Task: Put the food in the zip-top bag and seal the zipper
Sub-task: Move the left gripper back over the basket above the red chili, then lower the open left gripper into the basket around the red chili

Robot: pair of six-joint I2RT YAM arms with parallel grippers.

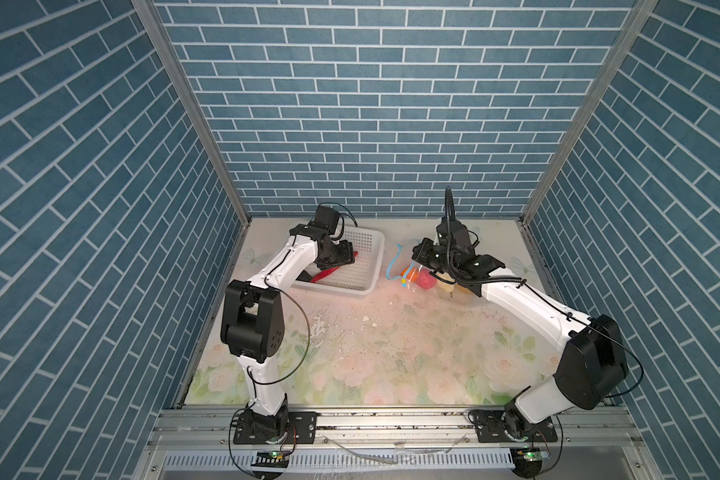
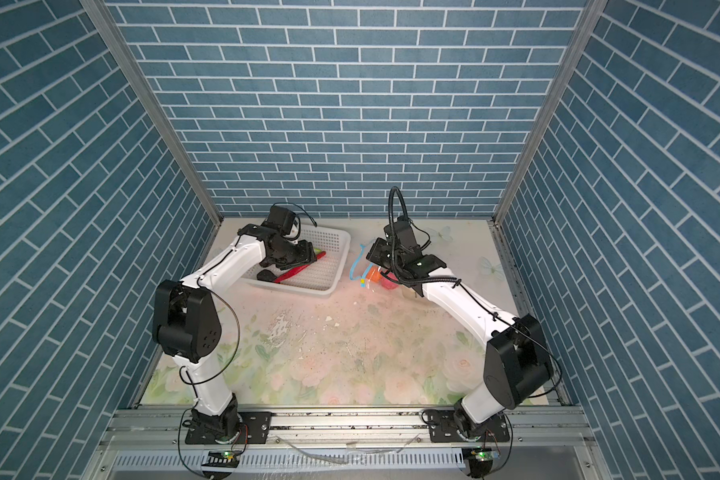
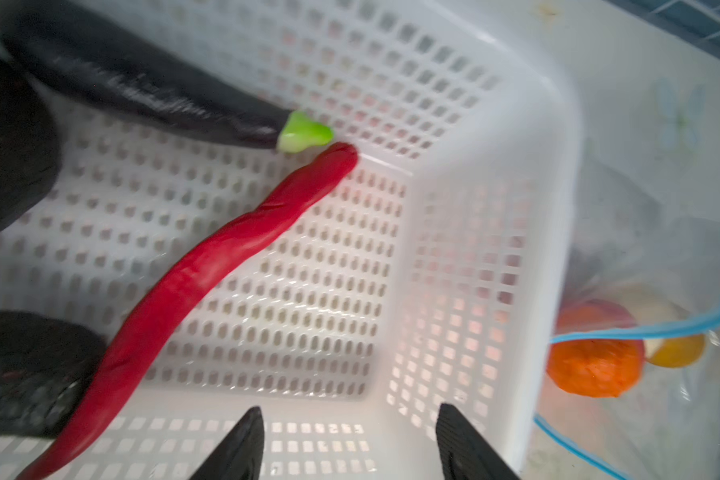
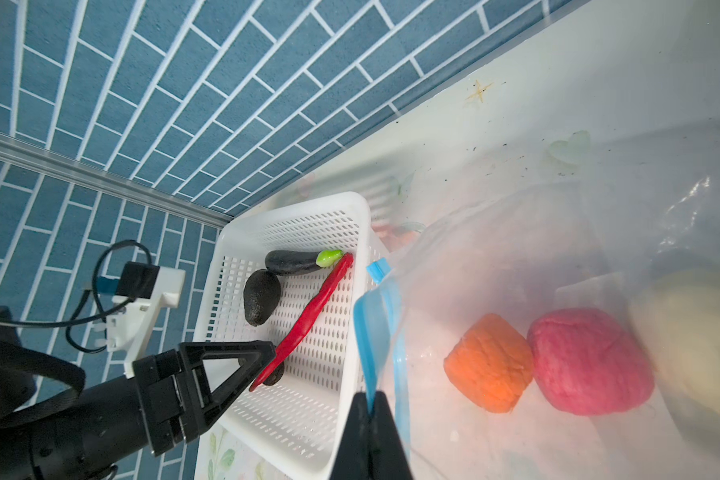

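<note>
The left gripper (image 3: 348, 409) hangs above the white perforated basket (image 3: 553, 174), its fingers spread fairly wide with nothing between them. A long, thin, glossy red chili (image 3: 208, 270) lies below and just outside one finger and stretches away ahead of the tips. At its far end sits a black eggplant (image 3: 142, 87) with a green cap (image 3: 304, 132), and a black avocado (image 4: 261, 302) lies alongside. The right gripper (image 4: 368, 399) is pinched tight on the light blue zipper (image 4: 377, 316) of the clear zip-top bag (image 4: 516, 249). Just past those fingers, inside the bag, rest an orange lump (image 4: 489, 361), a pink lump (image 4: 591, 361) and a cream-white lump (image 4: 695, 332).
</note>
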